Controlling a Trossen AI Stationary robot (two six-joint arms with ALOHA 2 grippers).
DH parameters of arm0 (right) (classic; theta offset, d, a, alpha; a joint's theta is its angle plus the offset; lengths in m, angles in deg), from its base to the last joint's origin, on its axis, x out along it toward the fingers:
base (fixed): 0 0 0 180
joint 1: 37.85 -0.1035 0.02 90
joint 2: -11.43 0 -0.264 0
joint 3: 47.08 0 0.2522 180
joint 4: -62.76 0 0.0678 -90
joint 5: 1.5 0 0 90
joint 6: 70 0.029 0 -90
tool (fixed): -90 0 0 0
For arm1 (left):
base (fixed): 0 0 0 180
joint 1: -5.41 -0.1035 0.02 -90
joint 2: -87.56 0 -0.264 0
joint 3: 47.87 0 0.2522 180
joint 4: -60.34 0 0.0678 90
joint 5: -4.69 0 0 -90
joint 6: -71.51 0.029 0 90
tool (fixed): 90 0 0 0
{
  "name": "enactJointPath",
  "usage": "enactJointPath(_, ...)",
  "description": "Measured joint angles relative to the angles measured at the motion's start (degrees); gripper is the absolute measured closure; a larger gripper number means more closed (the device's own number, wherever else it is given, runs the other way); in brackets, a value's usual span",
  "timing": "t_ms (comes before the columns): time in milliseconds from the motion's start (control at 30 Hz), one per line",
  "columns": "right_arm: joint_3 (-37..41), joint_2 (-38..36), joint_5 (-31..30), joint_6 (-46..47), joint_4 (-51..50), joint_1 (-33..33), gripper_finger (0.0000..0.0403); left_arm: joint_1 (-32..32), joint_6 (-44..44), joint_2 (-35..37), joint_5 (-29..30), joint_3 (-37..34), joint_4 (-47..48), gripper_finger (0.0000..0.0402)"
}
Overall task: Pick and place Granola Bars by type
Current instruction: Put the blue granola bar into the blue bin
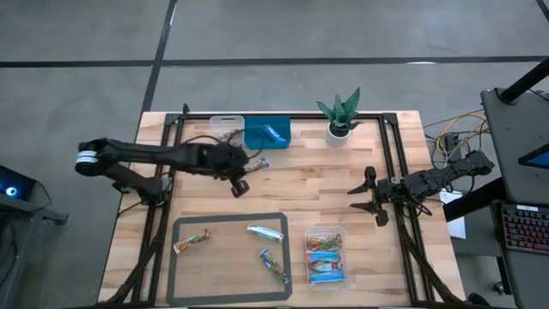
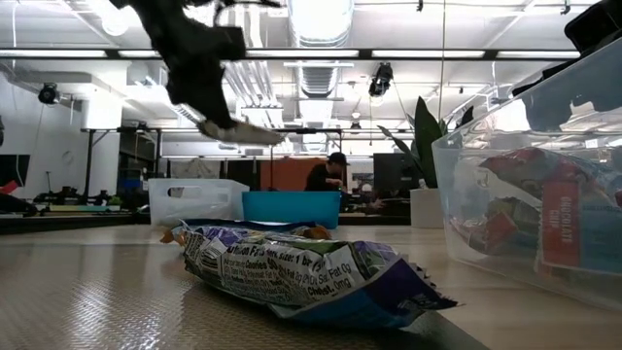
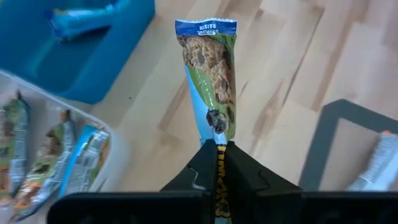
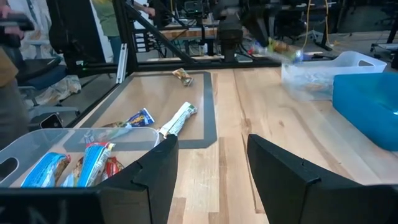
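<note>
Left tool point(image 1: 244, 182) clamped shut mid-table; right tool point(image 1: 364, 197) waits, fingers parted.

Even, bright overhead lighting; ceiling strip lights point(image 2: 321, 19) glare white in the low view. Shadows on the table point(image 1: 326, 197) are soft. The moving left gripper point(image 2: 219, 122) is motion-blurred there.

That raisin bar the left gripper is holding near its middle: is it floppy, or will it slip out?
Probably fairly stiff: pinched near its middle by the left gripper, the raisin bar sticks straight out without drooping. It looks light, since such a small grip carries it. The glossy wrapper could be slippery, so a slide seems possible if it is swung fast.
</note>
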Motion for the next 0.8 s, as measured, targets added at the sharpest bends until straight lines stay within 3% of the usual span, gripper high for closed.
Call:
enactJointPath(467, 0.0, 0.0, 0.0, 0.7, 0.0, 0.0, 0.022, 0.4, -0.6, 20.4, 2.0, -11.7, -3.8, 0.0401)
enactJointPath(633, 0.0, 0.0, 0.0, 0.8, 0.0, 0.0, 0.022, 0.3, -3.7, 22.8, 9.3, -14.4, -5.7, 0.0401)
enactJointPath(800, 0.0, 0.0, 0.0, 0.8, 0.0, 0.0, 0.022, -1.5, -7.4, 20.8, 13.6, -14.7, -10.0, 0.0401)
